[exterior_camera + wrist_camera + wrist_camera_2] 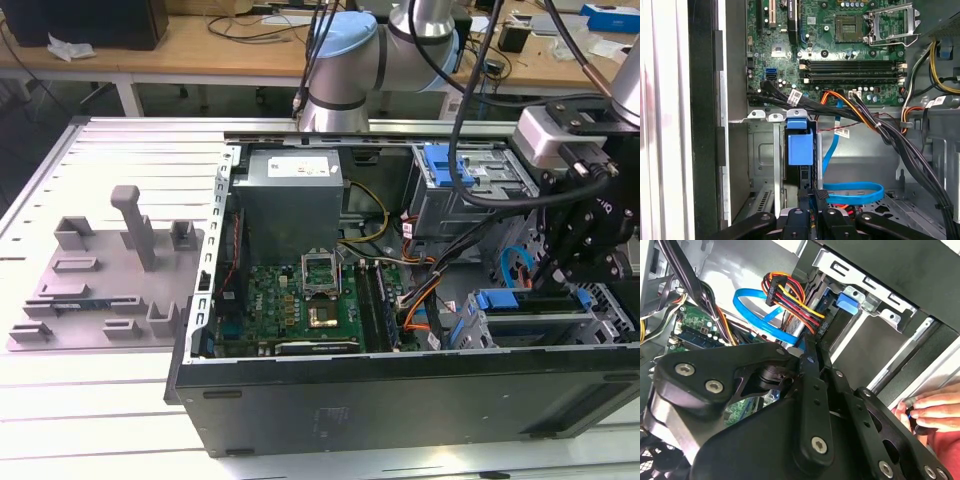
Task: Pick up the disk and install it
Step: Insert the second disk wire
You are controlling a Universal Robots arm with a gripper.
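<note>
your gripper (pixel 807 212) is clamped on the disk (pixel 801 150), standing edge-up in its bay straight ahead; it's rigid, heavy, shock-sensitive, so hold its blue frame edges.

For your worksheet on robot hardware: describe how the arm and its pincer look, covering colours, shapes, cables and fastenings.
The arm has silver tubes and rounded joints with pale blue caps. Near its wrist sits a grey box-shaped unit, with thick black cables looping down to it. The pincer is matt black, built of flat, angular linkage plates joined by silver round-headed bolts, tapering to narrow tips.
</note>
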